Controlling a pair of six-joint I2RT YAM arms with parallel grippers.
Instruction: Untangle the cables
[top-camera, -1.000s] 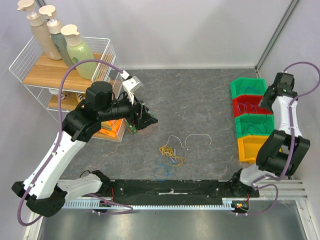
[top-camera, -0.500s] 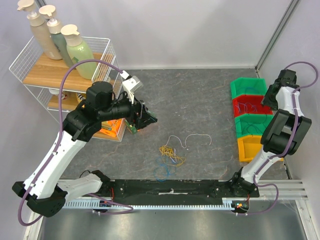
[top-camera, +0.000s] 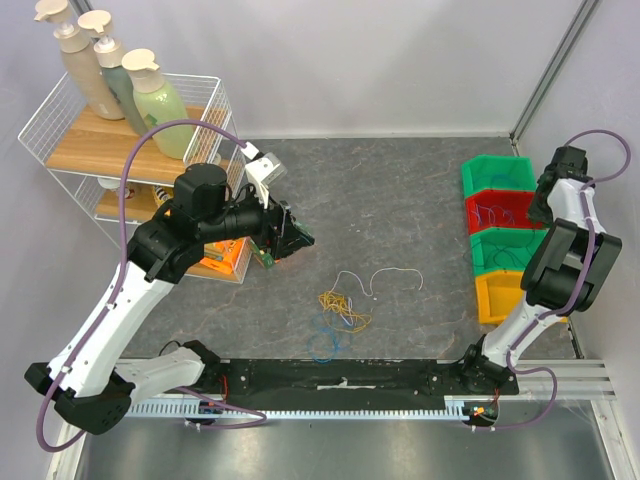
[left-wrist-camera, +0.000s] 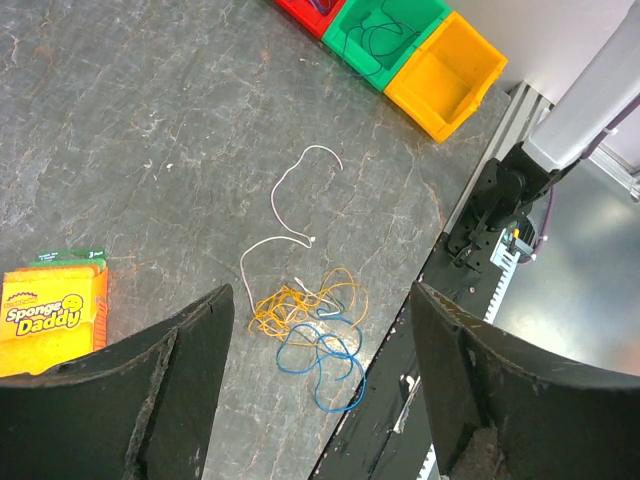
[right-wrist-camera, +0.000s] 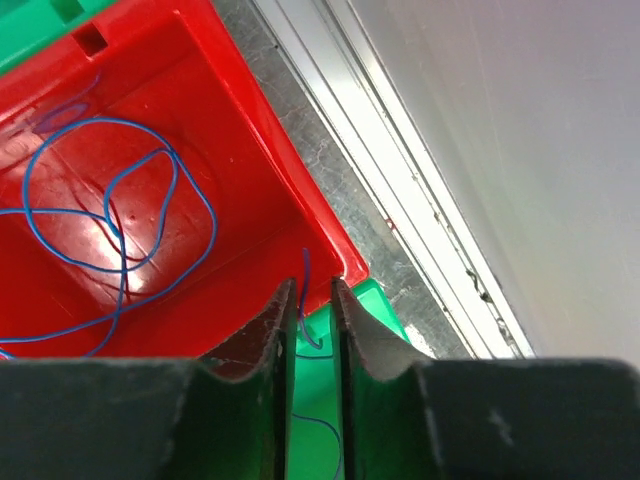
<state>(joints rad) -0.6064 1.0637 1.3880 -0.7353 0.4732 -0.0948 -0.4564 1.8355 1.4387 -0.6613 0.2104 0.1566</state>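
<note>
A tangle of yellow cable (top-camera: 340, 305), blue cable (top-camera: 325, 337) and white cable (top-camera: 378, 278) lies on the table in front of the arms. In the left wrist view the yellow cable (left-wrist-camera: 300, 302) and blue cable (left-wrist-camera: 328, 358) overlap, and the white cable (left-wrist-camera: 290, 205) trails away. My left gripper (top-camera: 295, 240) hangs open and empty above and left of the tangle (left-wrist-camera: 320, 290). My right gripper (top-camera: 548, 198) is over the red bin (top-camera: 500, 212), which holds a blue cable (right-wrist-camera: 110, 230). Its jaws (right-wrist-camera: 312, 285) stand a narrow gap apart with a blue cable end (right-wrist-camera: 306, 300) between them.
Green bins (top-camera: 495, 175) (top-camera: 510, 250) and a yellow bin (top-camera: 498, 295) flank the red bin at the right. A Sponge Daddy pack (top-camera: 225, 258) lies at the left by a wire rack (top-camera: 130, 150) holding bottles. A black rail (top-camera: 340, 375) runs along the near edge.
The right gripper has come lower over the red bin. The left arm has hardly moved. The tangle lies as before.
</note>
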